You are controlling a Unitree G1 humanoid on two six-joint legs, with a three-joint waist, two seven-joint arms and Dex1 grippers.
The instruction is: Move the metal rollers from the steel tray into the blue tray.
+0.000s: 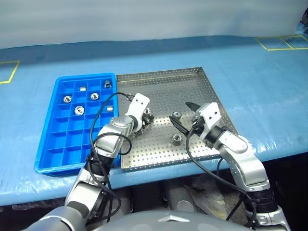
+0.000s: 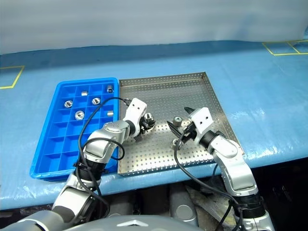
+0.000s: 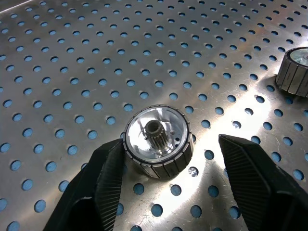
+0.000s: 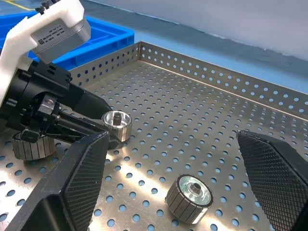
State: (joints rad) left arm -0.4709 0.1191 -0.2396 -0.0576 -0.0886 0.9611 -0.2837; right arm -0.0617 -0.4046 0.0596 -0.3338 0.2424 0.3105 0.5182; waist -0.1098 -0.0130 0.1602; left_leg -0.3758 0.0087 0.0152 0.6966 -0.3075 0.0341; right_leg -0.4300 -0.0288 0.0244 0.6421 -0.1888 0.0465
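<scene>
Four ribbed rollers (image 3: 156,141), perforated steel tray (image 1: 159,82)

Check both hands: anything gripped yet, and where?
Nothing gripped yet. The left hand straddles a roller on the steel tray: one finger at its ribbed side, the other apart. The right hand is open and empty.

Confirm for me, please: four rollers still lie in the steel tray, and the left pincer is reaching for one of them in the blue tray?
Not quite. The left pincer is reaching for a roller on the steel tray, not in the blue tray; the left wrist view shows it on the perforated floor between the fingers. Two of the other three rollers in the steel tray show in the right wrist view.
</scene>
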